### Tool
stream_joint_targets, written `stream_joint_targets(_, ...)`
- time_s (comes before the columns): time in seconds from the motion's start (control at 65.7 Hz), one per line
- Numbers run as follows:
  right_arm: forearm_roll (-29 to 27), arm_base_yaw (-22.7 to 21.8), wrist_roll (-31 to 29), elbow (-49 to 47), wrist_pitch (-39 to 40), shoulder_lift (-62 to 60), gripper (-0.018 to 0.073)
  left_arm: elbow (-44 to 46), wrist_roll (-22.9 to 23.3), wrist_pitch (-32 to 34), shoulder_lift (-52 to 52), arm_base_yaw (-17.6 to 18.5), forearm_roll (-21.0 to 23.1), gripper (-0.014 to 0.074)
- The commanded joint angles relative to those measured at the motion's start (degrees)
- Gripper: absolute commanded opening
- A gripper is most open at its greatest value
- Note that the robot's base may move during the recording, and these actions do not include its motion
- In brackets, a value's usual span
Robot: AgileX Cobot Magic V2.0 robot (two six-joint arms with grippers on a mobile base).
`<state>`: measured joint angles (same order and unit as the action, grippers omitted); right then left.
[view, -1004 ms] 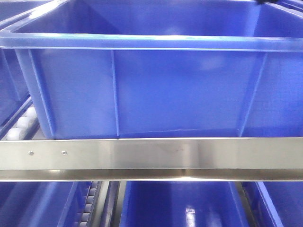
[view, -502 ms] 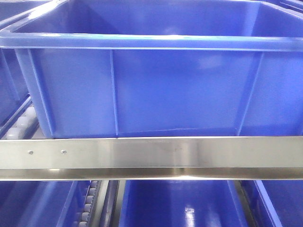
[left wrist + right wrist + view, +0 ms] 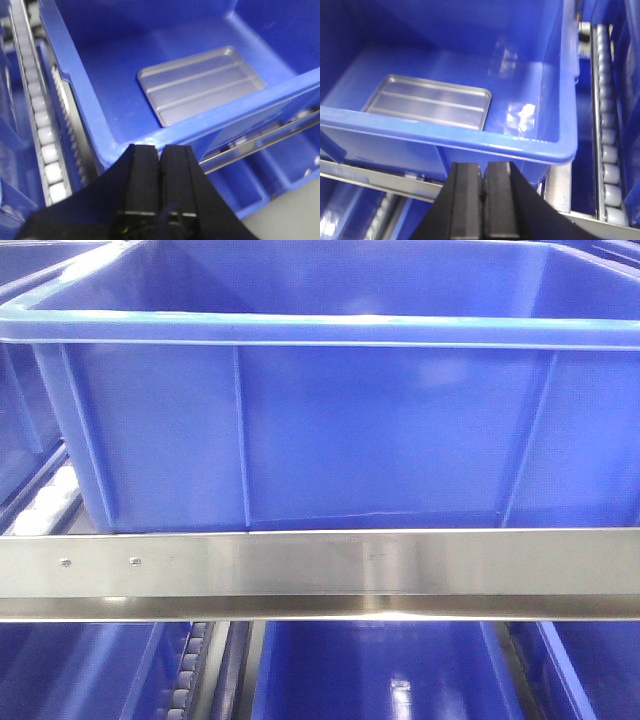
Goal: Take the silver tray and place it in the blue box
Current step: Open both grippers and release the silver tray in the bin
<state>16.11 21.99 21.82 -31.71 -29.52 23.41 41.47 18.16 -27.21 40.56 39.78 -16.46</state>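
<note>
The silver tray (image 3: 200, 85) lies flat on the floor of the blue box (image 3: 75, 85), near its front wall. It also shows in the right wrist view (image 3: 430, 102), inside the same blue box (image 3: 555, 100). In the front view the blue box (image 3: 330, 430) fills the frame and hides the tray. My left gripper (image 3: 160, 152) is shut and empty, outside the box above its front rim. My right gripper (image 3: 483, 170) is shut and empty, outside the box by its front right corner. Neither gripper shows in the front view.
A steel rail (image 3: 320, 565) runs across in front of the box. White conveyor rollers (image 3: 45, 145) run along its left side, and more rollers (image 3: 610, 145) along its right. More blue crates (image 3: 380, 670) sit on the shelf below.
A dark bit at the top right edge of the front view earlier is gone. The box has not moved.
</note>
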Motion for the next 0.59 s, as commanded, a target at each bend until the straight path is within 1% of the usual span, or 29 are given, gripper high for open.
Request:
stream_joint_targets(0.0, 2.42, 0.03, -0.52, 0.49, 7.04, -3.54, 0.005, -2.04, 0.16, 7.58, -5.1, 0.4, -1.03, -0.0095)
stream_joint_targets(0.137, 4.06, 0.03, -0.52, 1.9, 7.68, -7.39, 0.005, -5.75, 0.16, 8.22, -10.25, 0.4, -1.18, -0.0095)
stream_joint_targets(0.213, 6.92, 0.03, -0.52, 1.9, 7.68, -7.46, 0.005, -6.45, 0.16, 8.1, -11.1, 0.4, -1.06, -0.0095)
stream_joint_targets(0.259, 7.65, 0.03, -0.52, 1.9, 7.68, -7.46, 0.005, -6.45, 0.16, 8.1, -11.1, 0.4, -1.06, -0.0095)
stream_joint_targets(0.578, 7.65, 0.03, -0.47, 1.9, 6.6, -7.46, 0.005, -6.45, 0.16, 8.1, -11.1, 0.4, -1.06, -0.0095)
